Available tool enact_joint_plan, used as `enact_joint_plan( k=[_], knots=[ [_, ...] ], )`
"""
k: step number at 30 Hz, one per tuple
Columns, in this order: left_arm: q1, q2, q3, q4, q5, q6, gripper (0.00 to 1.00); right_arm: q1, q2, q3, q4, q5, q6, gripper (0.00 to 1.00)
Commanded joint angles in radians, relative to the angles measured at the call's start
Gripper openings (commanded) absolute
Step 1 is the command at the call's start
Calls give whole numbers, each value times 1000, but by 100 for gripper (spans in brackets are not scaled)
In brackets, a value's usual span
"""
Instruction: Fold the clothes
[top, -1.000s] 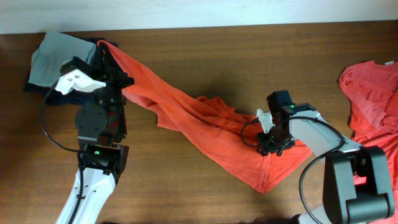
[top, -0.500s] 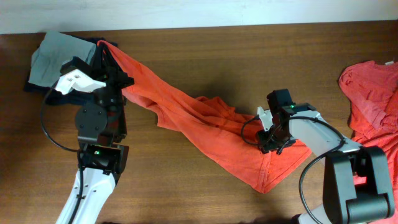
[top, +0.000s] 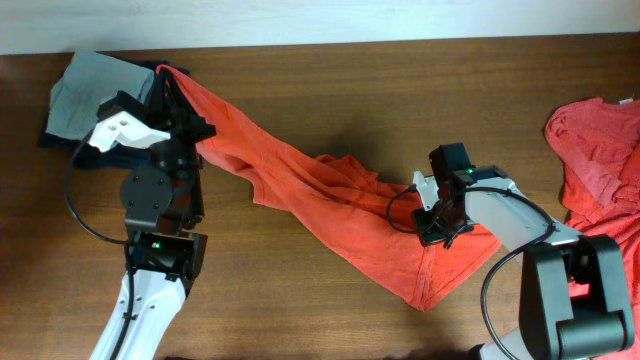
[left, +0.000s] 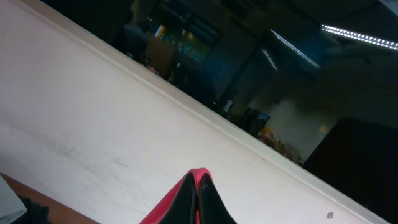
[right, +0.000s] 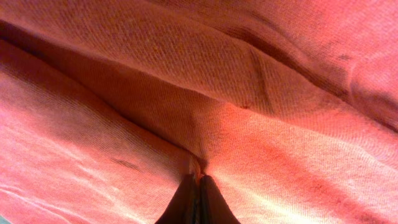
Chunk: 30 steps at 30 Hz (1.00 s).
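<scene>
T-shirt (top: 330, 215) stretched diagonally across bench (top: 330, 90).
We see left gripper (left: 198, 186) and right gripper (right: 198, 186) each pressed together, pinching its cloth.

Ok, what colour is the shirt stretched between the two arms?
Orange-red, no print showing; the shirt shows best in the overhead view.

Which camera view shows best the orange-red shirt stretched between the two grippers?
The overhead view: it shows the orange-red shirt whole, from the left gripper to the right gripper. The left wrist view shows only a pinched red tip; the right wrist view only wrinkled cloth close up.
</scene>
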Motion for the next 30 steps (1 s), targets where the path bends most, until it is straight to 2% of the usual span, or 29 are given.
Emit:
enact_joint_plan(
  k=[1,5,12,25,30],
  knots=[
    [7,0,27,7,12,17,0,1,5,-12,0,-8,2,4],
    [7,0,27,7,11,17,1,1,3,14,-13,-34,2,4],
    [7,0,27,11,12,17,0,1,-23,186,-141,-138,2,4],
    [7,0,35,30,11,18,1,2,-59,676,-446,-135,-38,4],
    [7,-5,80,29,12,37,1,2,-69,859,-544,-44,-44,4]
  ],
)
